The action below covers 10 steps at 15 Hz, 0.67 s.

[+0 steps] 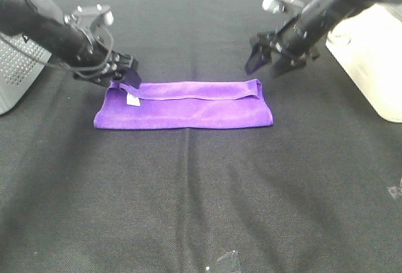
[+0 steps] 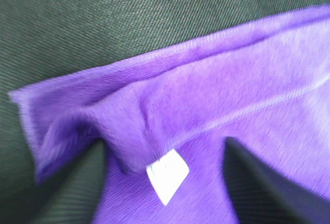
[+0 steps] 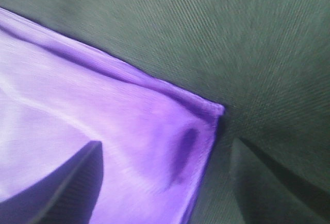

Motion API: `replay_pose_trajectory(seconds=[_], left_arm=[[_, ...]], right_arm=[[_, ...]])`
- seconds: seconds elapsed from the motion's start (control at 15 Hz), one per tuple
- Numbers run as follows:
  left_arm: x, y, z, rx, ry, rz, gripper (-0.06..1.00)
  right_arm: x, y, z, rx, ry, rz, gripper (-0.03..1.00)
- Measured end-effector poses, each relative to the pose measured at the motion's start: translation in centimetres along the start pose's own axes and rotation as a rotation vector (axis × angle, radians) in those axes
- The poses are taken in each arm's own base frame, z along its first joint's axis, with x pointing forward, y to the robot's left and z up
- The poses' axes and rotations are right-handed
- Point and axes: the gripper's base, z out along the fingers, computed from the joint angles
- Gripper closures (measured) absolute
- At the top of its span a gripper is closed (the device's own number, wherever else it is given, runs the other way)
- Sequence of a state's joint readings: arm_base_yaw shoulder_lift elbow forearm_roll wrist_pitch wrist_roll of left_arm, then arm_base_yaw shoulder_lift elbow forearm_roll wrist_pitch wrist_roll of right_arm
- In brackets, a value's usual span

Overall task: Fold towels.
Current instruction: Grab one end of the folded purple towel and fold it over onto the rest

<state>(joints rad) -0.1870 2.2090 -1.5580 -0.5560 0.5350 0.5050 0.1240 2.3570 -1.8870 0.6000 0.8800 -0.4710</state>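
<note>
Folded towel (image 1: 188, 107) on the tabletop (image 1: 201, 204), seen from the high camera. The towel, a bright purple, soft-napped cloth doubled into a long rectangle, lies flat between the two hands. The left hand (image 1: 127, 77) sits low at the towel's far left corner, its fingers (image 2: 77, 195) spread wide. A puckered fold and a small white tag (image 2: 166, 175) lie between them, ungripped. The right hand (image 1: 265, 66) hangs just above and behind the far right corner, jaws likewise wide and holding nothing. A stitched hem runs along the upper layer's edge. The tabletop is covered in black woven fabric. A grey perforated box (image 1: 16, 66) stands behind the left arm, and a white bin (image 1: 370, 53) stands behind the right. Nothing lies on the towel.
</note>
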Motion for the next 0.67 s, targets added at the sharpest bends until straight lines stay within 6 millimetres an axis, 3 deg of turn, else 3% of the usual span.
replay_pose_trajectory(seconds=[0.4,0.67], left_arm=[[-1.9,1.0,-3.7,-0.071,0.292,-0.018,0.21],[-1.0,5.2,-2.3,0.055,0.377,-0.196,0.21]], right_arm=[[1.1,1.6,-3.2,-0.021,0.191,0.017,0.28],[1.7,1.9,-3.6,-0.042,0.269,0.02,0.28]])
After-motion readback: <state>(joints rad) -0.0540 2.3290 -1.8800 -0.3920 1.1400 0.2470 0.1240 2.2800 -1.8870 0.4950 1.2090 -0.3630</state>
